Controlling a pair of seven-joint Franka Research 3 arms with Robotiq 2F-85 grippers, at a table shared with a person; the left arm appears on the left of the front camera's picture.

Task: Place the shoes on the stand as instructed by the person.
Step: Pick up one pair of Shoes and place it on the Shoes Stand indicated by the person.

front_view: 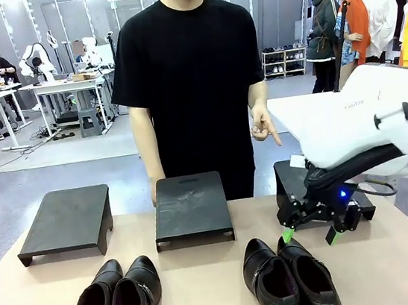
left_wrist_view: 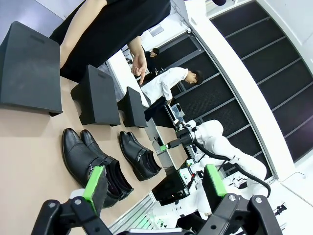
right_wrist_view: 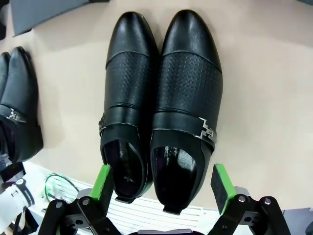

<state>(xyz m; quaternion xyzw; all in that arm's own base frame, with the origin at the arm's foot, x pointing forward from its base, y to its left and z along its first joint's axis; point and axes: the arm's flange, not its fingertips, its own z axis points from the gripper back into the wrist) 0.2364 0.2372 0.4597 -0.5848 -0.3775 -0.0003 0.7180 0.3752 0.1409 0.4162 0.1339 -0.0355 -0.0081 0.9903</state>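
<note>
Jaws wide apart on both sides, nothing gripped in either. The right gripper (front_view: 310,235) hangs just above the right pair (front_view: 290,282) of shoes. Its wrist camera looks straight down, with one green pad on each side of the pair near the heel openings. The left gripper (left_wrist_view: 154,186) is spread open in the air, looking along the table from its left end.

Around them there's the tan table (front_view: 205,273), and along its far side three low black stands in a line: the left stand (front_view: 66,219), the middle stand (front_view: 191,205) and the right stand (front_view: 289,179). The right arm (front_view: 351,125), white and bulky, sweeps across that last one and hides much of it. Behind the middle stand is the person (front_view: 183,80) in a black T-shirt. The hand (front_view: 264,126) on the robot's right has its index finger out, pointing down and to the robot's right.

Now the shoes. Both pairs are on the tabletop, short of the stands, toes toward the person. The left pair (front_view: 118,303) lies before the gap between the left and middle stands, the right pair before the gap between middle and right. They're glossy black leather with tapered toes and a strap across each carrying a small metal buckle (right_wrist_view: 205,128). The right pair has a fine punched pattern over the instep. In each pair the shoes lie side by side, touching.

The right arm reaches in from the right, wrist tipped down over the shoes.
</note>
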